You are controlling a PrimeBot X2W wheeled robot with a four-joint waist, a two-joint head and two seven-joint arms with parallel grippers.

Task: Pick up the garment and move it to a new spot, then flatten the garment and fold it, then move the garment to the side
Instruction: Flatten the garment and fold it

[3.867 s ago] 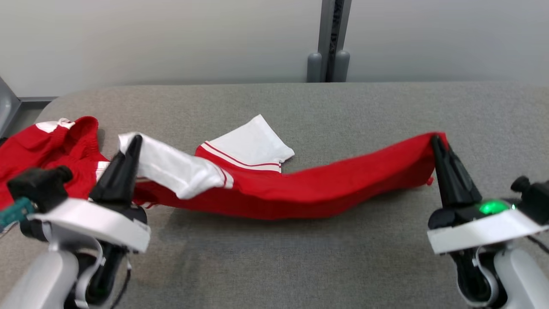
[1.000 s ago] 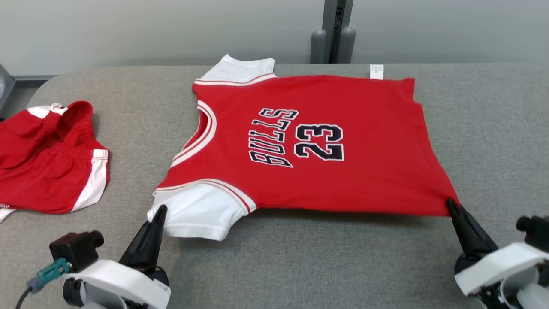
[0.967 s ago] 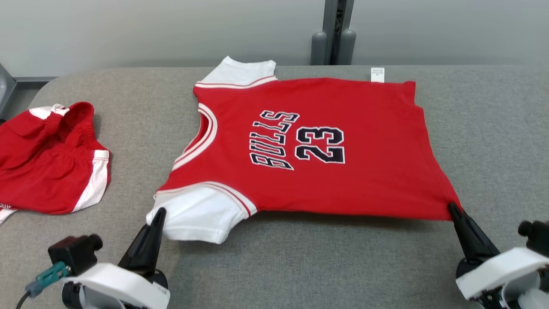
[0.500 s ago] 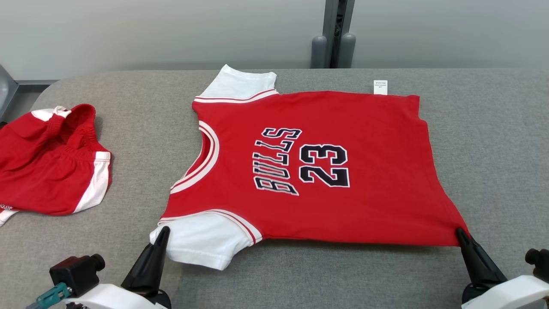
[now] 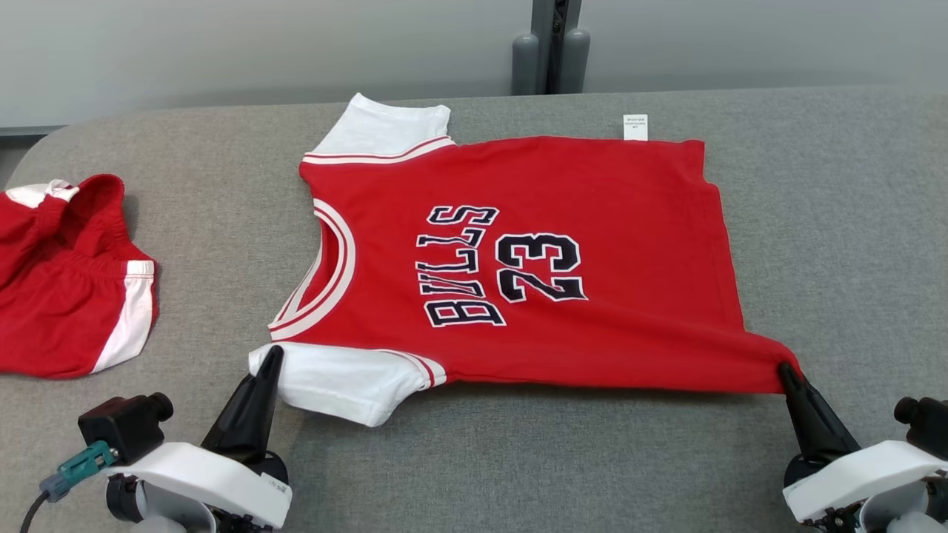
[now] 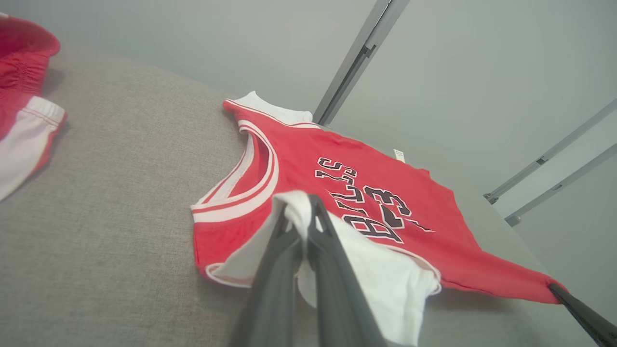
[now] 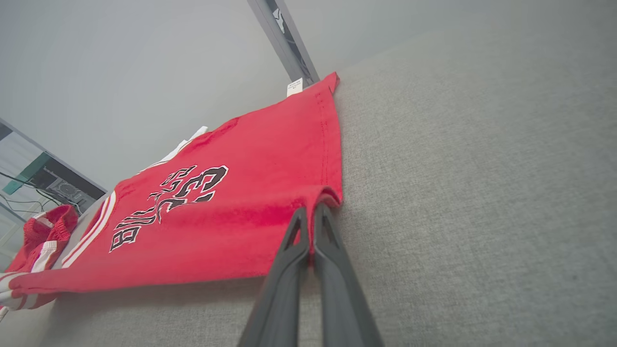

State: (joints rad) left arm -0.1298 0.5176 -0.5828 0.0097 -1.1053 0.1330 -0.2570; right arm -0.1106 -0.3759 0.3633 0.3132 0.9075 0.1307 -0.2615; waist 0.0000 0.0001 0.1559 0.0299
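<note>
Grey fabric-covered table (image 5: 852, 222): under both grippers.
Red jersey with white sleeves (image 5: 629, 222): spread flat ahead of and between the grippers, near edge taut.
Red-and-white crumpled shorts (image 5: 59, 326): well left of left gripper.
Left gripper (image 5: 272, 355): fingers pressed together, pinching near sleeve (image 5: 333, 377).
Right gripper (image 5: 783, 370): pressed together, pinching near hem corner (image 5: 763, 361).

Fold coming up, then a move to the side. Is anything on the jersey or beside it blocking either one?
Nothing visible lies on the jersey, so the fold looks unobstructed. To its left, red shorts lie on the table, apart from it, and would likely block a move that way. Right looks safer.
</note>
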